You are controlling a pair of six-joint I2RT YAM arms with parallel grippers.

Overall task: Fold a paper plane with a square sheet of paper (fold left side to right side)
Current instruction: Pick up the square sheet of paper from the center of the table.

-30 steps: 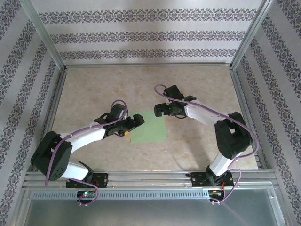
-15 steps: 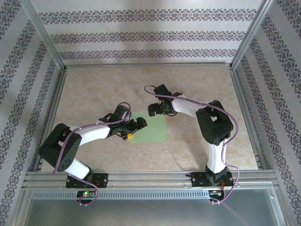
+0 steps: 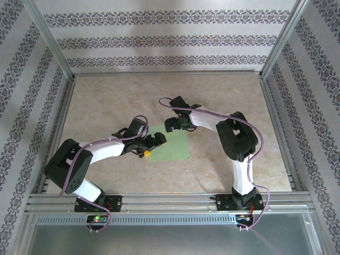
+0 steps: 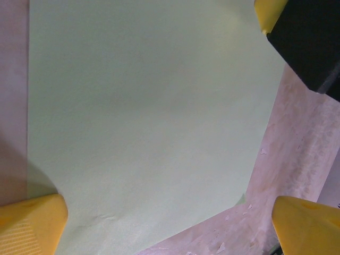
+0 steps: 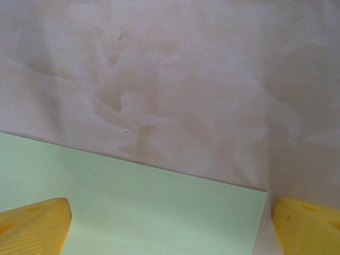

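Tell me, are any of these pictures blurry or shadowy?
Top external: sharp, evenly lit across the table. Left wrist: the left claw has blurry fingertips up close, and shadow darkens the square sheet of paper beside one. Right wrist: the marbling looks hazy, dimmer at right.

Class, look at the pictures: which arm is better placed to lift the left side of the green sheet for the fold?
Probably left. The left arm has open jaws over the left side of the square sheet of paper; the right arm hangs at its far edge.
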